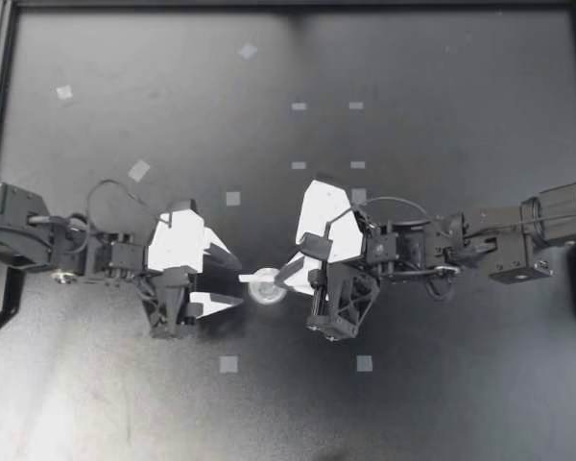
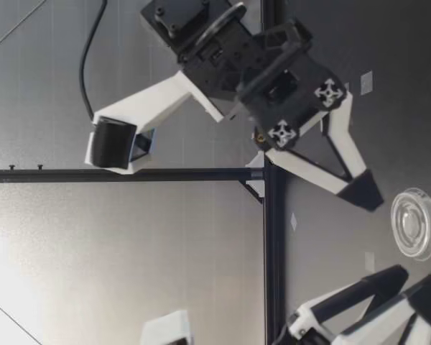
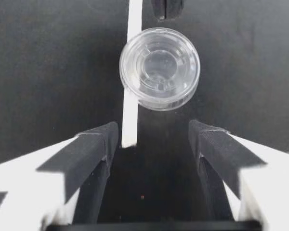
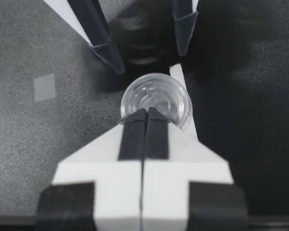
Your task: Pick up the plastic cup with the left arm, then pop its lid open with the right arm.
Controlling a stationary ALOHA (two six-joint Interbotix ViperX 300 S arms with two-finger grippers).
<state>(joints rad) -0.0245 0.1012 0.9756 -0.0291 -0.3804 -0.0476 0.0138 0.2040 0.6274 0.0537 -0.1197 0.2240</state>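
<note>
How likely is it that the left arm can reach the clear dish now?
Probably yes. The left gripper is open and the clear dish lies just ahead of it, nothing standing between. The shut right gripper sits at the dish's far side, out of the way.

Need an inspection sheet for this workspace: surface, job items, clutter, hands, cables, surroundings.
Surface: black matte table, marked with small pale tape squares.
Job's things: small clear round plastic cup at the centre, overlapping a white strip.
Clutter: nothing seen.
Hands: left hand open, cup just ahead of it; right hand shut, its tip over the cup's rim.
Cables: black cable loops on both arms, clear of the cup.
Surroundings: black frame rail along the table's edge; grey wall panels behind.
</note>
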